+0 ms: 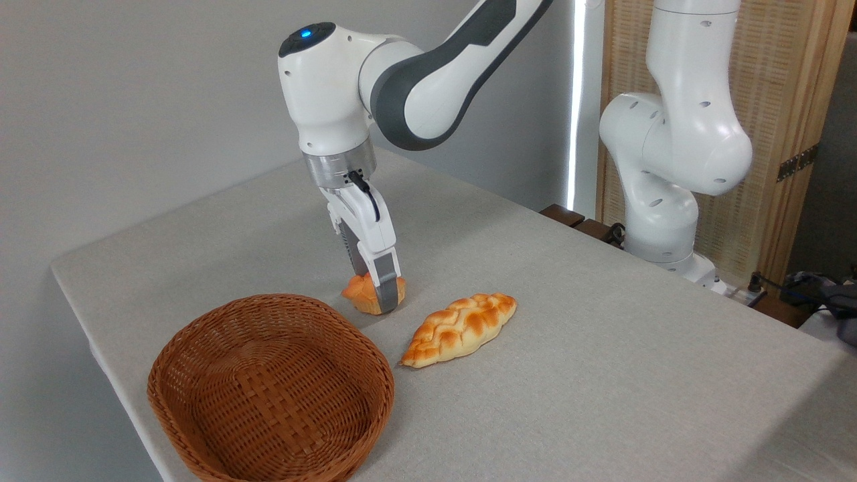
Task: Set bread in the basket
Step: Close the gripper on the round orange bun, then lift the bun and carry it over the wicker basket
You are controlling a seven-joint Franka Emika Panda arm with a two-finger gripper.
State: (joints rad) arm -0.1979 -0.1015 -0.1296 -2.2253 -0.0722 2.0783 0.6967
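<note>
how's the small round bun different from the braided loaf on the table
The bun is small, round and lobed; the braided loaf is longer, leaf-shaped and plaited. The bun sits under the tool, whose fingers straddle it; the loaf lies free, untouched. The bun is just behind the basket; the loaf lies to its right. Both are golden-orange and rest on the table, outside the basket.

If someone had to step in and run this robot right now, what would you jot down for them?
Gripper: lowered over the bun, fingers on either side of it; whether it is squeezing yet cannot be told.
Bun: on the table, just behind the basket, not lifted as far as I can see.
Basket: at the front left corner of the table, nothing in it.
Braided loaf: lying to the right of the basket, untouched.
Done: the approach to the bun.
Left: close on it, lift, carry it over the basket rim, let go.
</note>
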